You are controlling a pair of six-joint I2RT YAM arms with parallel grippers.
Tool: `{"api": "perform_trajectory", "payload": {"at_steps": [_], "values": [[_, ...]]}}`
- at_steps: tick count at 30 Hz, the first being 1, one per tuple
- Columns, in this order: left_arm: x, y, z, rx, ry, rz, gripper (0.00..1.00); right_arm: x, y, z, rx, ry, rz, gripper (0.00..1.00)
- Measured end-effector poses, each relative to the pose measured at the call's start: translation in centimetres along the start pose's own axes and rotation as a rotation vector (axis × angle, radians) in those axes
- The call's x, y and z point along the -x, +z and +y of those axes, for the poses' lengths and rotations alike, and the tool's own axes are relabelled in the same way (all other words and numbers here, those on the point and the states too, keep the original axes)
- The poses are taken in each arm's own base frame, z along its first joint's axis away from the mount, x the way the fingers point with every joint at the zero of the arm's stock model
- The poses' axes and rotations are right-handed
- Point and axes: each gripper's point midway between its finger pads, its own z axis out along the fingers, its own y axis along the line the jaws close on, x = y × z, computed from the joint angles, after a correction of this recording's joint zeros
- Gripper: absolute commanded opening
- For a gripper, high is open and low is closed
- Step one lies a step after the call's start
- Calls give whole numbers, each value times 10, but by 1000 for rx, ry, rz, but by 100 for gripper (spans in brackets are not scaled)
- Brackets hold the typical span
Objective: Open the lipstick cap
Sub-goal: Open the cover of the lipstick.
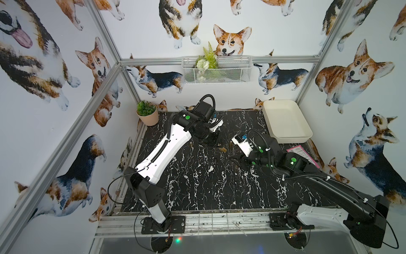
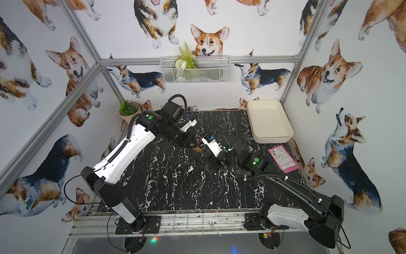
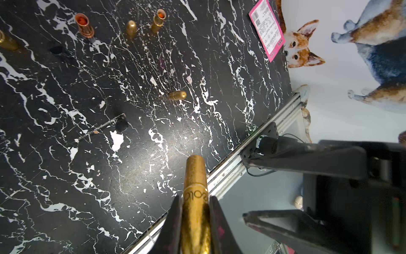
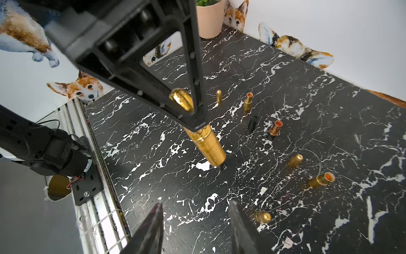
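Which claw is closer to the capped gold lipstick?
Left. The left gripper is clamped on the gold lipstick; the right gripper stands open a little way off, not touching it.

In both top views the left arm (image 1: pixel 173 145) rises from its base at 7 o'clock, and its white forearm slants toward 1 o'clock. The wrist then folds down toward 4 o'clock near the middle. The left gripper (image 3: pixel 195 199) is clamped tight on a gold lipstick (image 3: pixel 195 176), with a finger pressing each side of it. The right arm (image 1: pixel 329 187) starts at 5 o'clock and elbows out toward 4 o'clock, and its black forearm runs back toward 10 o'clock. The right gripper (image 4: pixel 195 203) points toward 9 o'clock at its partner. Its jaws are parted with nothing between them, and it stops short of the lipstick.
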Motion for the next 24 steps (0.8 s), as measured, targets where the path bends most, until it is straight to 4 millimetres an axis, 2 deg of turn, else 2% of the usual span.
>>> {"api": "perform_trajectory", "payload": {"at_steps": [8,13,24], "values": [[-12,3,-23,-59,29,38,8,0,1,5,30,-17,3,48],[-15,1,-36,-111,31,49,8,-7,10,1,19,-46,38,46],[-20,1,-48,-157,38,69,0,-8,6,-5,-20,-96,41,42]]}}
